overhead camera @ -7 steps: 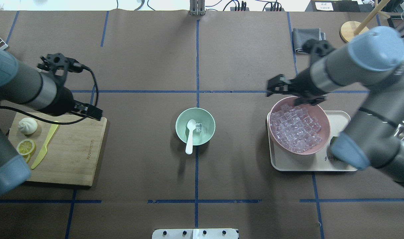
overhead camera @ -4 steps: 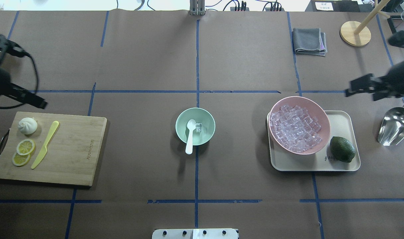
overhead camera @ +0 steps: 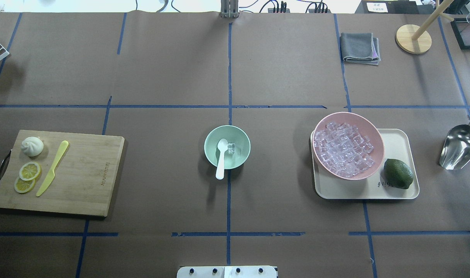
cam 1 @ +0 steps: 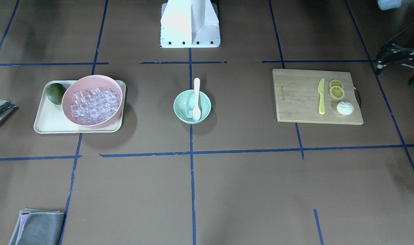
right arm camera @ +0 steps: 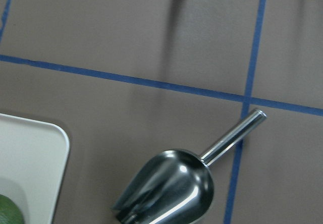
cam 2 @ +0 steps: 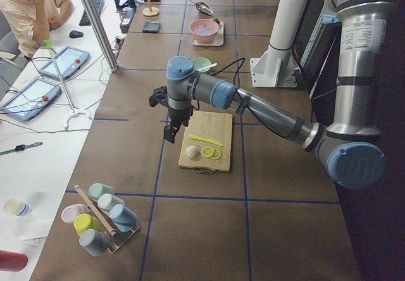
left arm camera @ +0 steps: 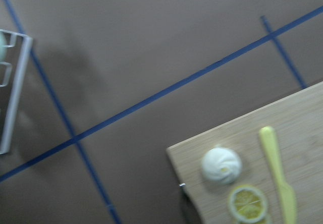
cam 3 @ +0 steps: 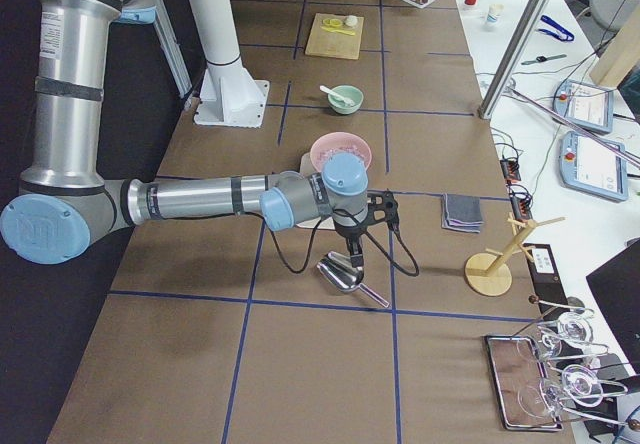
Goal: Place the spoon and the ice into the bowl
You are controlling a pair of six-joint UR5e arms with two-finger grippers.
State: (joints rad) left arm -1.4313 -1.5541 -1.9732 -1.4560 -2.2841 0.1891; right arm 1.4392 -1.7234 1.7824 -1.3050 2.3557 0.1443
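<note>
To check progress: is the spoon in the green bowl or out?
In: the spoon rests with its scoop inside the bowl, beside an ice cube; its handle overhangs the rim.

Even light — L-wrist cam blurry

left tool [cam 2: 169, 134], right tool [cam 3: 356, 257]: farther outward

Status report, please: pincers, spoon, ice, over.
Left pincer, right pincer out at the sides, both open. Spoon and one ice cube in bowl. Nothing over it.
</note>
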